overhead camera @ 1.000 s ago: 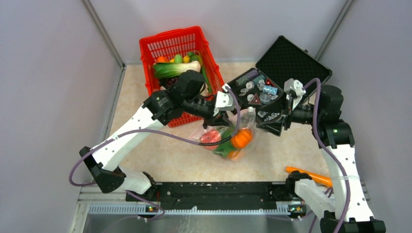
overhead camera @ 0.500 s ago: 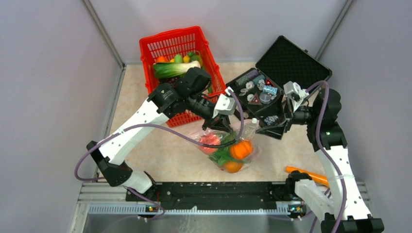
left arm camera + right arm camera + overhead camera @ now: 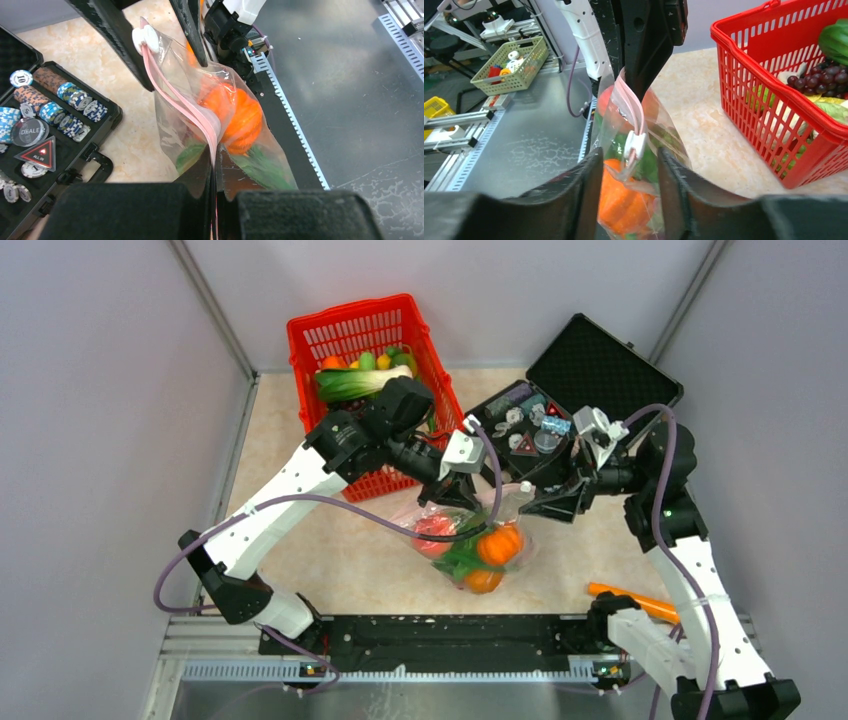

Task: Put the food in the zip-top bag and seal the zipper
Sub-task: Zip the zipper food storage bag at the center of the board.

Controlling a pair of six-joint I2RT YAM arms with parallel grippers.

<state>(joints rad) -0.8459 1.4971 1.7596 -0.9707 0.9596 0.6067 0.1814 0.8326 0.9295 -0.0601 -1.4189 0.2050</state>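
Zip-top bag (image 3: 470, 540): hung mouth-up over mid worktop (image 3: 330, 560); pumpkin (image 3: 240, 117) and greens (image 3: 260, 167) inside.
Pink zipper (image 3: 175, 107): long axis claw to claw.
Left claw (image 3: 215, 200): clamped on zipper end.
Right claw (image 3: 629, 152): half-wide, astride white slider (image 3: 635, 144).
Poker-chip case (image 3: 100, 112): markers read "ALL IN", "DEALE".

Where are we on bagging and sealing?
Done: pumpkin and green leaves sit inside the zip-top bag. In hand: left gripper pinches one zipper end; right gripper straddles the white slider, jaws open. Left: close on the slider, run it across; red basket holds grapes and more.
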